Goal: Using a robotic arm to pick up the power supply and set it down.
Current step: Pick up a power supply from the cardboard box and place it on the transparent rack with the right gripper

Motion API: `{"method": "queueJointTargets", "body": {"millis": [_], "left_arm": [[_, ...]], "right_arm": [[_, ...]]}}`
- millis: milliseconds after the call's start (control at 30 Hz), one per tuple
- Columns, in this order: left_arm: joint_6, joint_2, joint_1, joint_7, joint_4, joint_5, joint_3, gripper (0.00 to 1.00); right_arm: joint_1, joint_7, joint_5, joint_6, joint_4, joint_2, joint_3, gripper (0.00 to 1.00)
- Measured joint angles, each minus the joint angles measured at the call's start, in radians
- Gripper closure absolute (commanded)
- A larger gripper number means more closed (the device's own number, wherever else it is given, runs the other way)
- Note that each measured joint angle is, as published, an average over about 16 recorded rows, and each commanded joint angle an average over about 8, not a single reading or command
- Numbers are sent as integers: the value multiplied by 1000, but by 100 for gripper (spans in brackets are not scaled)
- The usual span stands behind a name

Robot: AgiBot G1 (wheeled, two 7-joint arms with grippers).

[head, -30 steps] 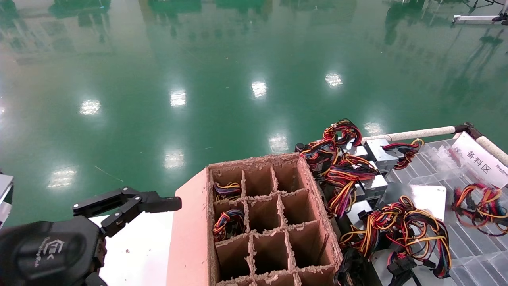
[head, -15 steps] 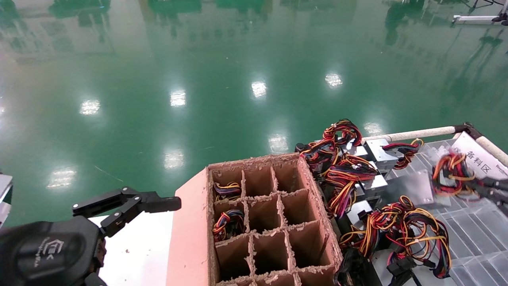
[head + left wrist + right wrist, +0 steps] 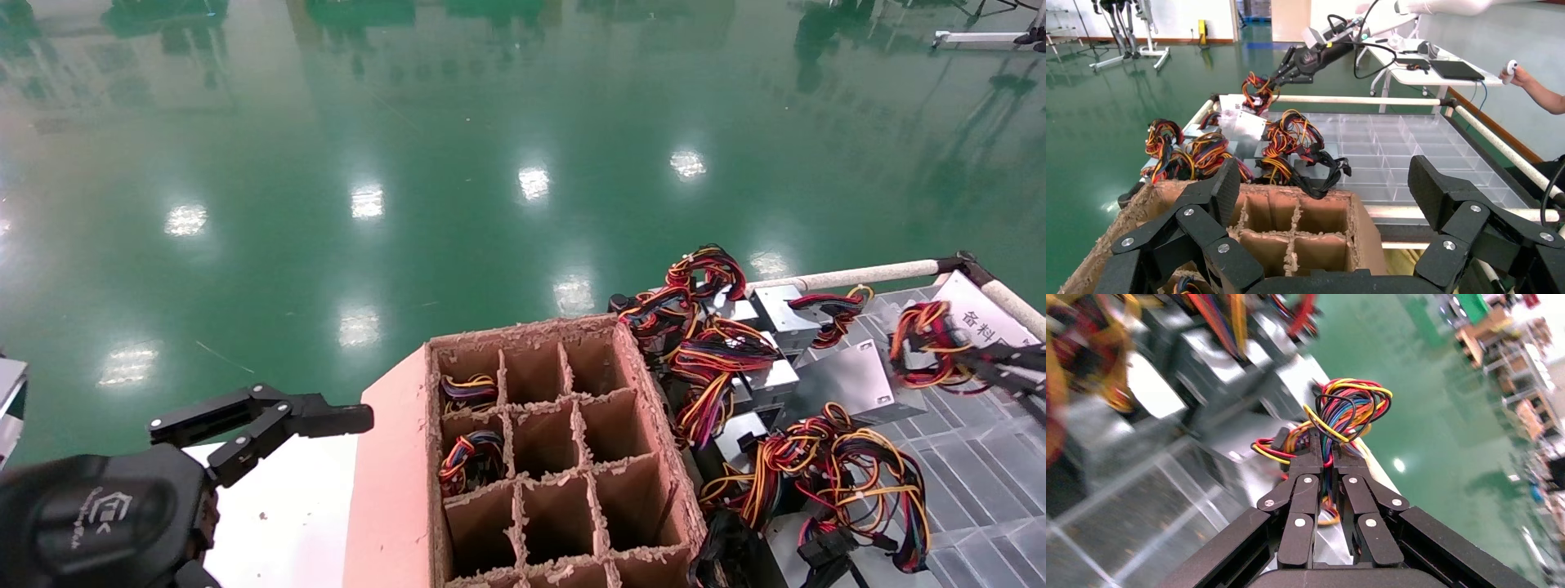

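— Black fingers of the right gripper point(image 3: 1322, 454) are pinched on the cable bundle point(image 3: 1347, 410) of the power supply point(image 3: 850, 377), whose grey case hangs tilted above the clear tray point(image 3: 981, 490), beside the heap of other supplies point(image 3: 735, 359).

— Risk?

— Only wires are held; I'd guess the case could swing, slip out, or snag that heap before being set down.

— Left gripper point(image 3: 270, 425)?

— Parked wide apart, beside the crate.

Head view looks down; both views share the divided carton point(image 3: 564, 457) point(image 3: 1291, 239).
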Motion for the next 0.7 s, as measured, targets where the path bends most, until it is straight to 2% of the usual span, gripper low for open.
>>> {"method": "queueJointTargets", "body": {"millis": [333,700], "left_arm": [[0,0,0,0,0,0,0,0],[0,0,0,0,0,0,0,0]], "right_arm": [[75,-4,-25,62,-11,-19,-13,100],[122,-5,-53,50,-28,-50,-33,100]]}}
